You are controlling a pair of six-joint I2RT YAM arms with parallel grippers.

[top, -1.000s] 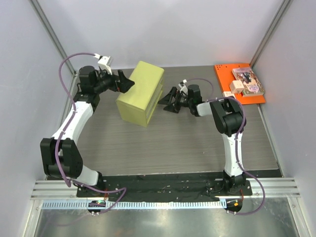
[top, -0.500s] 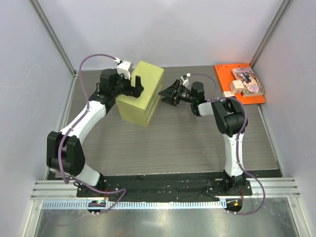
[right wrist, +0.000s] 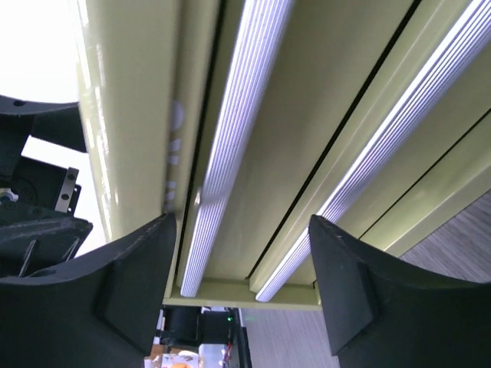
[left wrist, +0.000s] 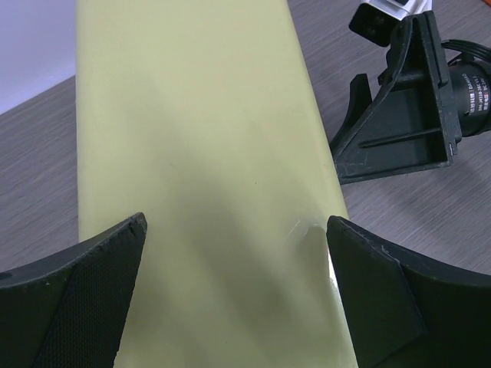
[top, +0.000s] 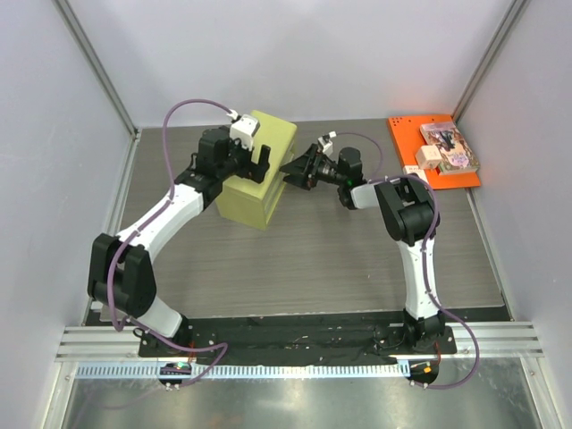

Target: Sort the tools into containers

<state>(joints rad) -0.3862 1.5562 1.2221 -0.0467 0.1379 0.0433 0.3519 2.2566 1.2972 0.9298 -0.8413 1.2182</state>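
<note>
Left claw [left wrist: 236, 222] spread above yellow cabinet [left wrist: 192, 115]; right claw [right wrist: 242, 222] spread facing its drawers [right wrist: 253, 115]; contents hidden.

Pale yellow-green drawer cabinet [top: 253, 198], orange tray [top: 407, 134], grey wood-grain table [top: 313, 259].

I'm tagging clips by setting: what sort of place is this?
Probably a lab robot test cell: plain grey walls box in the table, and a left arm and right arm are mounted on an aluminium rail.
</note>
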